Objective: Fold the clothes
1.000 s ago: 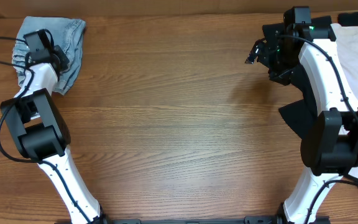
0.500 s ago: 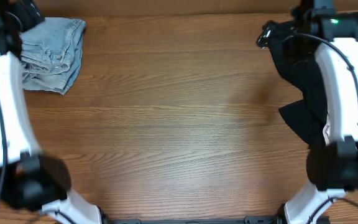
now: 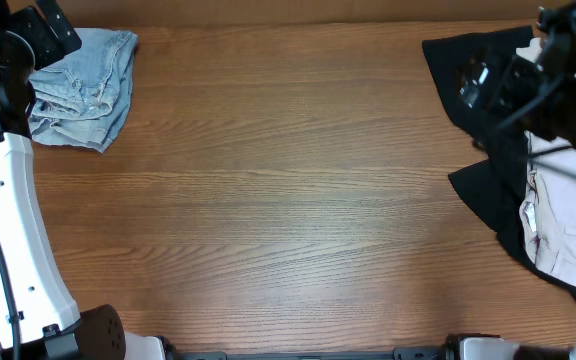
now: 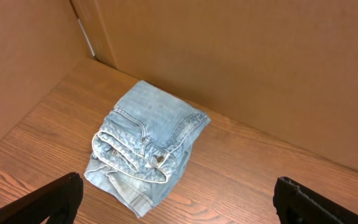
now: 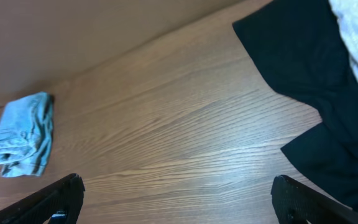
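The pale blue denim shorts (image 3: 83, 90) lie folded in a small bundle at the table's far left corner; the left wrist view shows them (image 4: 145, 146) below and ahead of my left gripper (image 4: 176, 200). That gripper is open and raised, with nothing between its fingers (image 4: 55, 200). A black garment (image 3: 493, 170) is spread at the right edge, with a cream-white garment (image 3: 558, 225) lying on it. My right gripper (image 5: 178, 194) hangs open and empty high over bare wood, with the black garment (image 5: 303, 62) off to its right.
Brown cardboard walls (image 4: 241, 56) stand close behind and left of the shorts. The wooden table (image 3: 288, 200) is bare between the shorts and the garment pile. Both white arms (image 3: 8, 220) rise high at the table's sides.
My left gripper has opened, let go of the denim shorts and lifted up and away. The right arm has also risen and swung right, over the black garment.
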{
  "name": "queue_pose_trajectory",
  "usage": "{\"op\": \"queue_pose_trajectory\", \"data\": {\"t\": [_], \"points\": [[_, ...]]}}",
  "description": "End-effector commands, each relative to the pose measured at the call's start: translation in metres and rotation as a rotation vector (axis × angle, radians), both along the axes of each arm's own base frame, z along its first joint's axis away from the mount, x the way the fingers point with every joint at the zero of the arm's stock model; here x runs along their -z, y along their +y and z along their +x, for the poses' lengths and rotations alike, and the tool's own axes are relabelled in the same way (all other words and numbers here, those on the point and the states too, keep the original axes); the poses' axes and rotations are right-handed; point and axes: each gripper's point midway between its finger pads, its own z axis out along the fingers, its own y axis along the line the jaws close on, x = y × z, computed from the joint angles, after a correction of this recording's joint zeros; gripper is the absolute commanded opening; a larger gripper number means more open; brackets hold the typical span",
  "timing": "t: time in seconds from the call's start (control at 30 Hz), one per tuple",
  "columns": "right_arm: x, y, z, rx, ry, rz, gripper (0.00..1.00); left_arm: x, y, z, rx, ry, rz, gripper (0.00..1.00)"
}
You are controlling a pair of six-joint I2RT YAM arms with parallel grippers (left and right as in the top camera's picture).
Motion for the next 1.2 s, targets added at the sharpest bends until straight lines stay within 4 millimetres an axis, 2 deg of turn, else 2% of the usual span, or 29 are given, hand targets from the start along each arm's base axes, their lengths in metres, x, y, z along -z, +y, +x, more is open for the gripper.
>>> {"op": "queue_pose_trajectory", "data": {"t": [0.0,0.1,0.3,0.4,0.63,0.73,0.83,0.93,1.17], "points": [[-0.031,0.007,-0.03,-0.033,-0.091,0.022,1.0,0.009,-0.001,0.003,0.01,0.023,-0.011,1.0],[-0.043,0.019,-0.048,-0.085,-0.124,0.068,1.0,0.014,-0.001,0.002,0.01,0.041,-0.016,1.0],[-0.047,0.019,-0.053,-0.084,-0.14,0.066,1.0,0.014,-0.001,0.002,0.01,0.043,-0.016,1.0],[-0.041,0.019,-0.056,-0.083,-0.108,0.068,1.0,0.014,-0.001,0.002,0.01,0.043,-0.016,1.0],[-0.055,0.024,-0.051,-0.118,-0.177,0.079,1.0,0.014,-0.002,0.002,0.01,0.043,-0.016,1.0],[-0.065,0.024,-0.039,-0.12,-0.235,0.074,1.0,0.014,-0.002,0.002,0.01,0.043,-0.016,1.0],[-0.067,0.019,-0.027,-0.099,-0.261,0.054,1.0,0.014,-0.002,0.002,0.01,0.043,-0.016,1.0],[-0.064,0.008,-0.024,-0.043,-0.273,0.009,1.0,0.014,-0.002,0.002,0.01,0.043,-0.016,1.0],[-0.053,-0.007,-0.038,0.025,-0.373,-0.046,1.0,0.014,-0.002,0.002,0.01,0.043,-0.016,1.0]]}}
